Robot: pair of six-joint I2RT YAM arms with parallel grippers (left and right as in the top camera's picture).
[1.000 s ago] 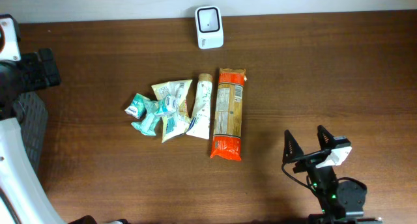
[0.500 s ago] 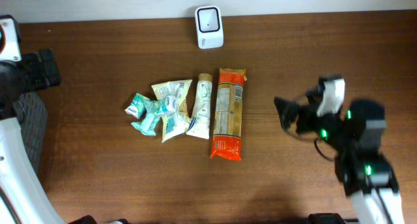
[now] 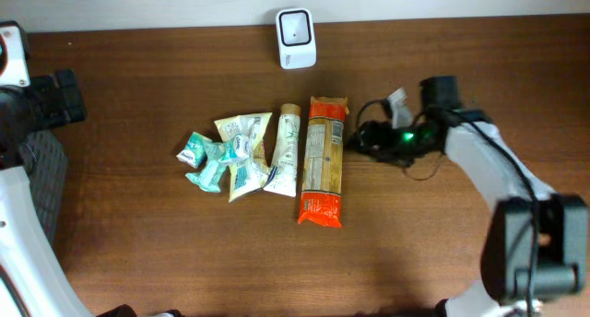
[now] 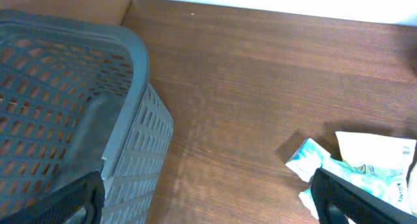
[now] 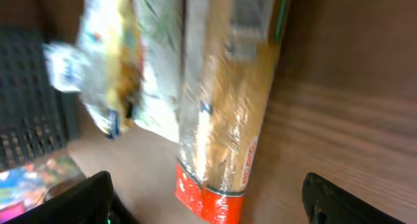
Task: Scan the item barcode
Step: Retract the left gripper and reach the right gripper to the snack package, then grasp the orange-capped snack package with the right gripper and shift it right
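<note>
Right gripper [image 3: 365,139]: jaws wide, empty, at 3 o'clock of the orange packet [image 3: 323,160] lying flat mid-table. Straddle the packet's narrow width, clear of the tube [image 3: 285,151] at its 9 o'clock; grip firmly, then lift towards the scanner [image 3: 296,38] at 12 o'clock.

A grey lattice basket [image 4: 71,120] stands on the wooden table [image 4: 260,74] (dark brown, grain showing). It sits far left.

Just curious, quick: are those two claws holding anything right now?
Left gripper: open, holding nothing.
Right gripper: open, holding nothing, close to the long orange plastic packet.
</note>
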